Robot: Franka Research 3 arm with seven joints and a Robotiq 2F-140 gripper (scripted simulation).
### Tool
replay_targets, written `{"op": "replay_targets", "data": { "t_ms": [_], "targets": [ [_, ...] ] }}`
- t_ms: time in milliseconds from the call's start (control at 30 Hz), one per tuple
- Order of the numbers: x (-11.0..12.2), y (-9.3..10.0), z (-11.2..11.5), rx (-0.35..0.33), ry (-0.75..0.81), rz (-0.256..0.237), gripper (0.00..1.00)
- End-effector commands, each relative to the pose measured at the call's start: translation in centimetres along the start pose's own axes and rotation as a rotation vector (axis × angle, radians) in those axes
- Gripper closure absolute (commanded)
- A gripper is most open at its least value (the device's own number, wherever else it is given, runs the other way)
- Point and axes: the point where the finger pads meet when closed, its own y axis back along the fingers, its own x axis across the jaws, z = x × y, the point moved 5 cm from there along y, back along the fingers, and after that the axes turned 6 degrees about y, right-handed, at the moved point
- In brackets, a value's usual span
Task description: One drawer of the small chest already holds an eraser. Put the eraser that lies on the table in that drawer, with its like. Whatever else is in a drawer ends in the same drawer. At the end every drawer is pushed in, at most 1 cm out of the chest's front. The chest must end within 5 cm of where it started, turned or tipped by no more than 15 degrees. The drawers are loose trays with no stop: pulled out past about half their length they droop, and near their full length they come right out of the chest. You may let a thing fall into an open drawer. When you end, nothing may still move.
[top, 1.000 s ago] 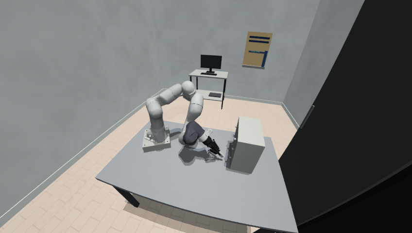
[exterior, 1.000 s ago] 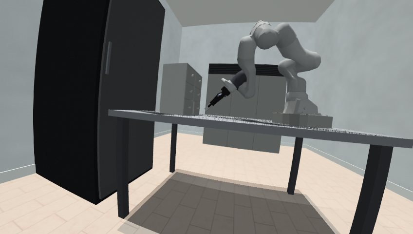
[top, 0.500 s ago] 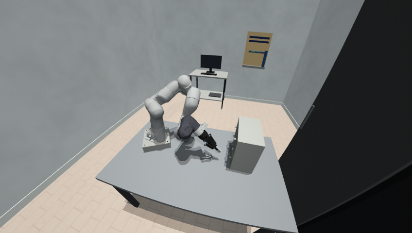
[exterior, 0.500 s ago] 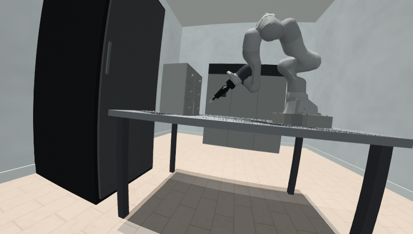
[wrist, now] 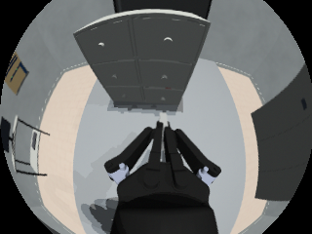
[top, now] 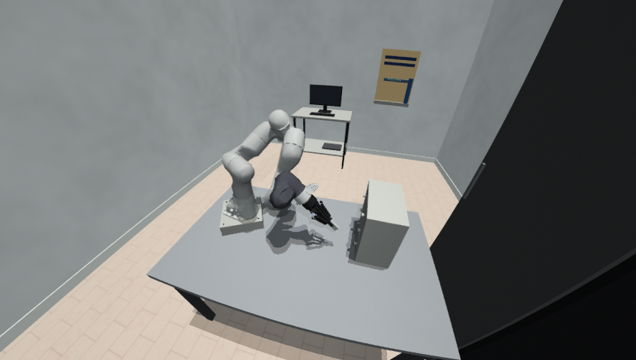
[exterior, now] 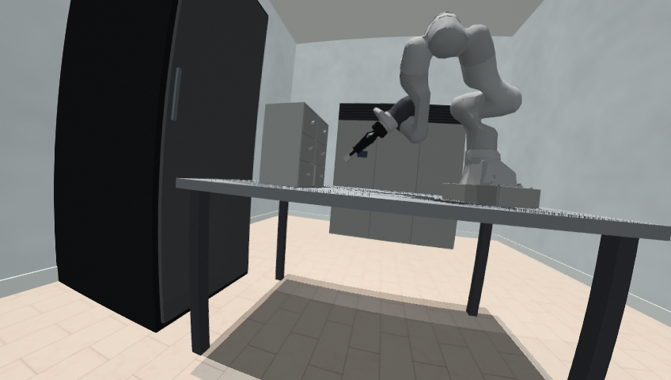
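Note:
The small grey chest [top: 385,223] [exterior: 285,141] [wrist: 143,58] stands upright on the right part of the grey table [top: 268,285] [exterior: 329,197]. Its front has two columns of knobbed drawers and faces the arm. All drawers look pushed in. My gripper [top: 334,225] [exterior: 347,157] [wrist: 162,117] is shut, with the white eraser between its fingers. It slants down toward the chest's front, a short way off it and above the table. I see no other eraser in any view; the drawers' insides are hidden.
The robot base [top: 241,218] [exterior: 489,190] sits at the table's far left. A tall black cabinet [top: 557,178] [exterior: 141,165] stands close beside the table's right side. A desk with a monitor [top: 323,115] stands at the back wall.

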Motion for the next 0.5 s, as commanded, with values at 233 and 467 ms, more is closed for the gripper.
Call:
{"op": "replay_targets", "data": {
  "t_ms": [233, 467],
  "targets": [
    [-0.2, 0.02, -0.03, -0.006, 0.002, -0.008, 1.0],
    [-0.48, -0.01, -0.29, -0.005, 0.001, -0.019, 1.0]
  ]
}}
